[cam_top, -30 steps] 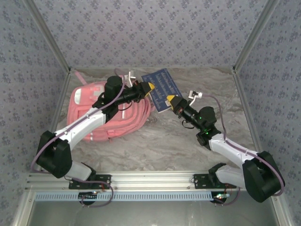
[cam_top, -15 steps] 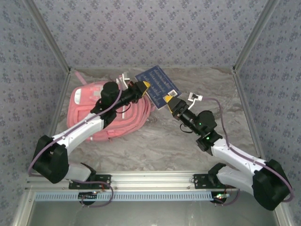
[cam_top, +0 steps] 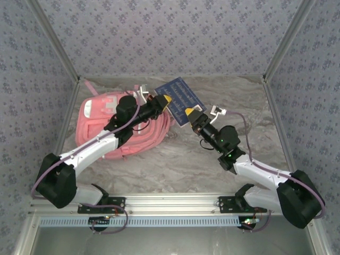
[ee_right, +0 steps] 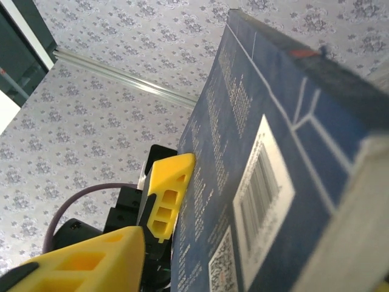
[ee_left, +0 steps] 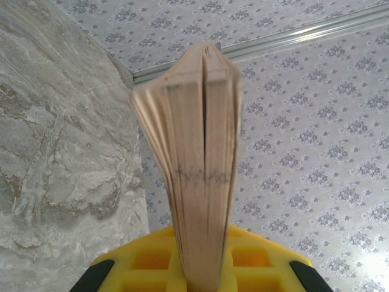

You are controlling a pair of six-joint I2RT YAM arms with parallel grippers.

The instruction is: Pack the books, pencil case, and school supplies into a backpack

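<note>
Barely shifted since before: navy book (cam_top: pixel 179 94), clamped at one edge by left gripper (cam_top: pixel 164 100) with right gripper (cam_top: pixel 189 112) closing on the opposite edge, held just right of backpack (cam_top: pixel 98 114).

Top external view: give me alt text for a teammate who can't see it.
The left claw grips one navy book while the right claw closes on it, toward the far side of the table. A pink backpack lies beneath the left arm.

A pale grey, veined marble-effect tabletop (cam_top: pixel 180 159) is enclosed on three sides by blue-grey floral-patterned walls (cam_top: pixel 175 37). A ridged silver aluminium rail (cam_top: pixel 170 203) runs along its near edge.
</note>
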